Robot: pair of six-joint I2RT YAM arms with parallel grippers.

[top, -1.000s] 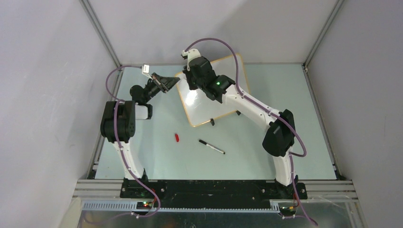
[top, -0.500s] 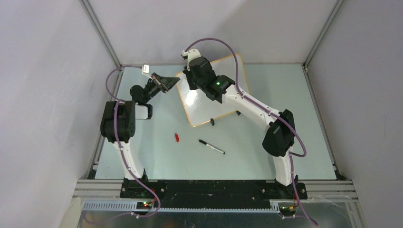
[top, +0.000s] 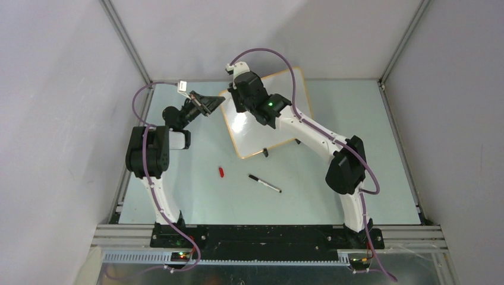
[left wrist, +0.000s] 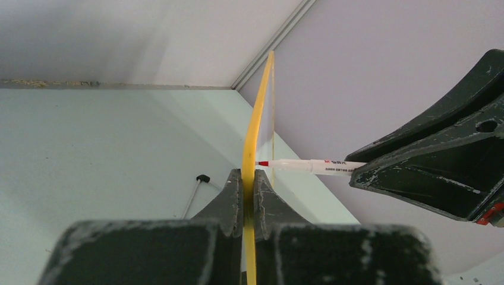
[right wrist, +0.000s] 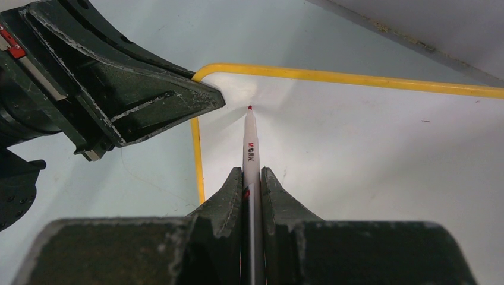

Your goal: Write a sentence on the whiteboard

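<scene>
Right wrist: whiteboard [right wrist: 386, 166] glossy white, yellow rim, rounded corner

The whiteboard [right wrist: 356, 148] is shown as glossy white rimmed in yellow-orange, the marker [right wrist: 249, 142] at its corner is seen white-barrelled with a red tip, and a small red object [top: 221, 172] and a black pen [top: 264, 183] are seen on the pale mint table [top: 196, 199] near the whiteboard.

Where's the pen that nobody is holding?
Find the big whiteboard in the middle of the pale green table. Just in front of it, on the table, lies a thin pen with a black end. The stubby red piece beside it is much shorter.
</scene>
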